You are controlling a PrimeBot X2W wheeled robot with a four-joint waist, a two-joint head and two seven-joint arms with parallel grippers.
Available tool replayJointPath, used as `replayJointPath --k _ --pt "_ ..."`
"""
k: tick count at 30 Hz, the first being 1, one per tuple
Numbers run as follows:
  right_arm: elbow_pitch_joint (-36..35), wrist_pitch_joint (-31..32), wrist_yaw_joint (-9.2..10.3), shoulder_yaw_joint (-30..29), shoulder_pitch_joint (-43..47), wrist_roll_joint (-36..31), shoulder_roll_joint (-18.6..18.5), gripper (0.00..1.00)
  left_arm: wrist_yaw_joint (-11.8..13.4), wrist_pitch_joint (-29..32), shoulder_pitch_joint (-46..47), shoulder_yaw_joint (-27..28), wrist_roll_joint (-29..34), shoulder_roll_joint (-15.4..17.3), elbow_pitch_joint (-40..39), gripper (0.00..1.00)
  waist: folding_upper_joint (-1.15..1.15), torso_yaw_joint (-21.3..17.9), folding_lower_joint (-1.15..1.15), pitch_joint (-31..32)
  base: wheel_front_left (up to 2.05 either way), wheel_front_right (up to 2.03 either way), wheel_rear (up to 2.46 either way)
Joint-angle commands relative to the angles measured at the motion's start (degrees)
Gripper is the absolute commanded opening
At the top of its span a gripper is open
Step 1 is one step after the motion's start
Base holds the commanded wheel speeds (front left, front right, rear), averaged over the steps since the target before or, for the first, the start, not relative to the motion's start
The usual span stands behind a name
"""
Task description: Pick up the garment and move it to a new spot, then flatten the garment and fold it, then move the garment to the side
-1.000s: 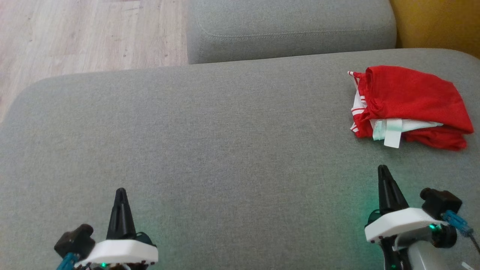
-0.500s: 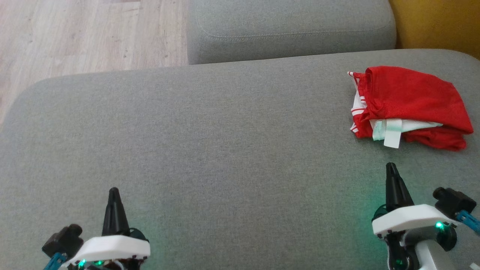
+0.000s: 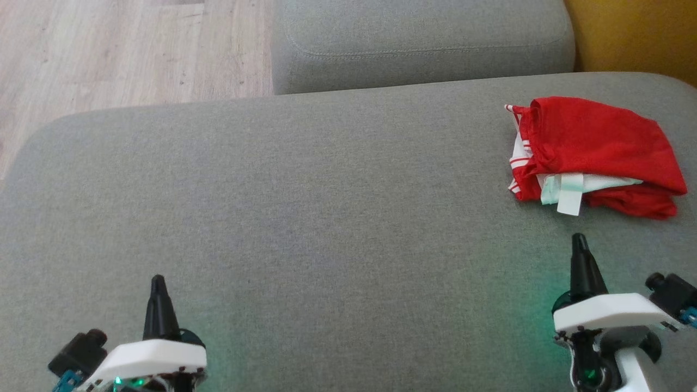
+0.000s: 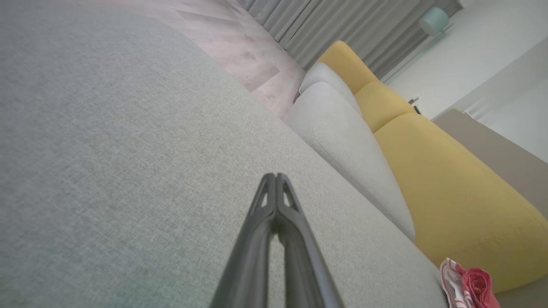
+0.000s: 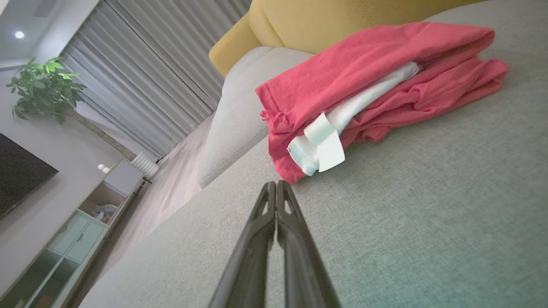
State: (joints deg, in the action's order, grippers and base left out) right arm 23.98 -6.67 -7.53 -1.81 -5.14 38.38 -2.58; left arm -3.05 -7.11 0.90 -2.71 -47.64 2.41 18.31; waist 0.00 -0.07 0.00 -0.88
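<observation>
red garment [image 3: 593,155] folded on grey sofa [image 3: 305,207] — both tools closed, empty.

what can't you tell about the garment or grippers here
- Garment: its type, hidden by its own folds, head view.
- Same garment, left wrist view: cut off by the bottom edge.
- Left gripper, right gripper: arms cut off by the head view's bottom edge.
- Shelf items, right wrist view: too small.
</observation>
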Motion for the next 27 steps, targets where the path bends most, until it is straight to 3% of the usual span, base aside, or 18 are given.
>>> replayJointPath --k 1,27 --pt "-2.3 0.4 0.01 0.1 -1.9 2.0 -0.2 0.0 -0.4 0.5 2.9 1.4 -1.5 0.2 -2.0 0.0 0.0 0.0 0.0 0.0 0.0 0.0 0.0" --pt "-4.8 4.5 0.02 -1.4 -1.6 18.7 -0.2 0.0 -1.7 4.7 3.7 3.9 -15.4 0.3 -2.7 0.0 0.0 0.0 0.0 0.2 0.0 0.0 0.0"
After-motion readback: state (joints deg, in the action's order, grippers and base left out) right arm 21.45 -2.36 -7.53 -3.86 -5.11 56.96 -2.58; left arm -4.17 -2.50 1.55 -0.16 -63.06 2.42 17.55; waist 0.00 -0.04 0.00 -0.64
